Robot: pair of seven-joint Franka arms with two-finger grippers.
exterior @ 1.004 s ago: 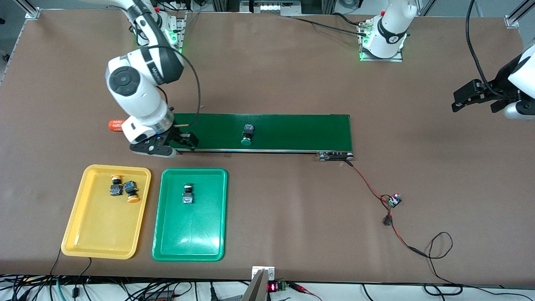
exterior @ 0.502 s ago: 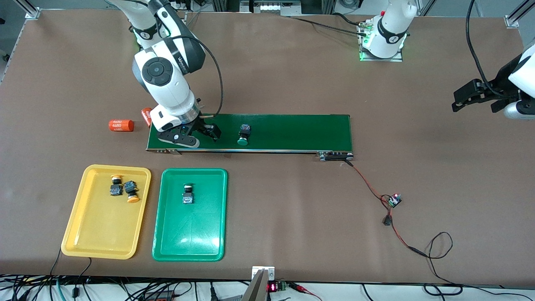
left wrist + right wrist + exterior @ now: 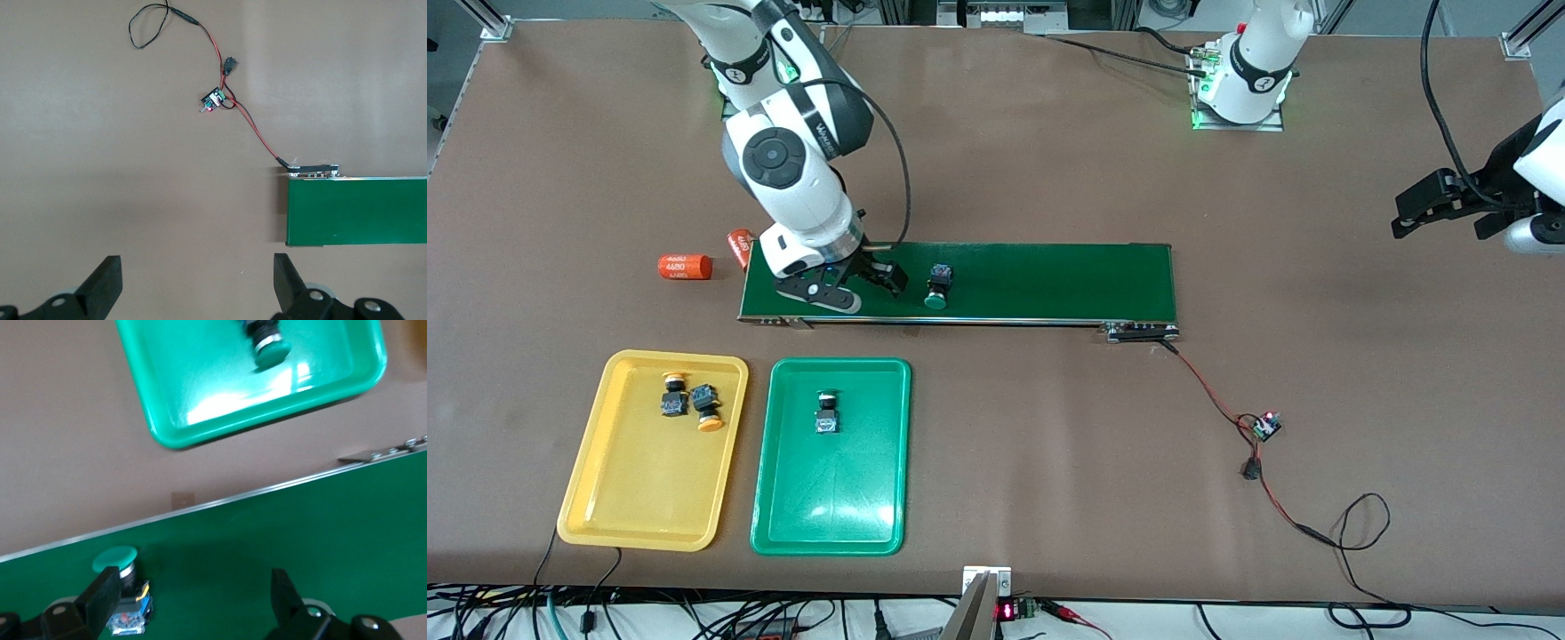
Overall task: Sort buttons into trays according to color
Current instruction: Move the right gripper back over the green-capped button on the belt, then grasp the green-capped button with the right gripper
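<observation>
A green-capped button (image 3: 937, 284) lies on its side on the dark-green belt (image 3: 1049, 280). My right gripper (image 3: 871, 277) is open and empty over the belt, just beside that button toward the right arm's end; in the right wrist view the button (image 3: 123, 590) sits at one fingertip (image 3: 103, 597). The green tray (image 3: 831, 458) holds one green button (image 3: 826, 413), also in the right wrist view (image 3: 267, 340). The yellow tray (image 3: 649, 453) holds two yellow-orange buttons (image 3: 673, 394) (image 3: 706, 407). My left gripper (image 3: 1440, 204) is open and empty, waiting over bare table at the left arm's end.
Two orange cylinders (image 3: 685, 266) (image 3: 740, 247) lie on the table by the belt's end nearest the right arm. A red-black wire with a small circuit board (image 3: 1264, 426) runs from the belt's motor end (image 3: 1143, 332). Cables hang along the table's front edge.
My right gripper has swung from the belt's end along the belt toward the green button. The button has ridden the belt slightly toward the right arm's end. The left arm barely moved.
</observation>
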